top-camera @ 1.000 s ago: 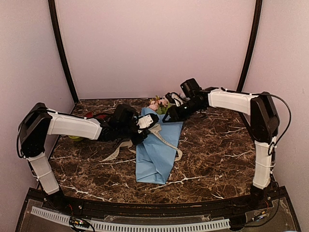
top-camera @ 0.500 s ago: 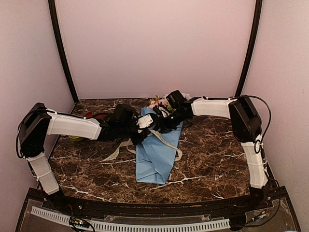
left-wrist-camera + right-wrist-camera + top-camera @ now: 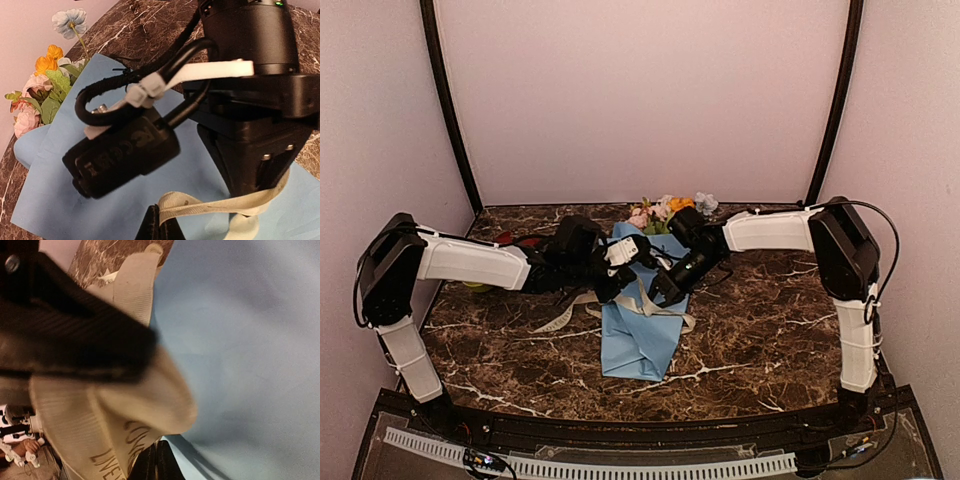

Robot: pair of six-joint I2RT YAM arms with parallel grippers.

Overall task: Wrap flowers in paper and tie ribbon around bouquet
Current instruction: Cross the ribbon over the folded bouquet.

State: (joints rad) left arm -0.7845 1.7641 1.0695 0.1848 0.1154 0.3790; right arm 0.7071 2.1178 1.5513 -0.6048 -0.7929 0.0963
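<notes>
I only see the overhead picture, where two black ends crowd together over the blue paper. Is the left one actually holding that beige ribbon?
Observer: Yes. Its wrist camera shows the left tool pinched shut on the ribbon.
Visitor: And the right one?
Observer: The right tool is shut on it too, with ribbon bunched above its tips.
Visitor: Anything else?
Observer: The ribbon carries printed lettering, too partial to read.

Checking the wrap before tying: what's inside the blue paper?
The heads and some leaves of the flowers show, poking out of the paper at its far end. Most of the stems are covered and cannot be seen.
</notes>
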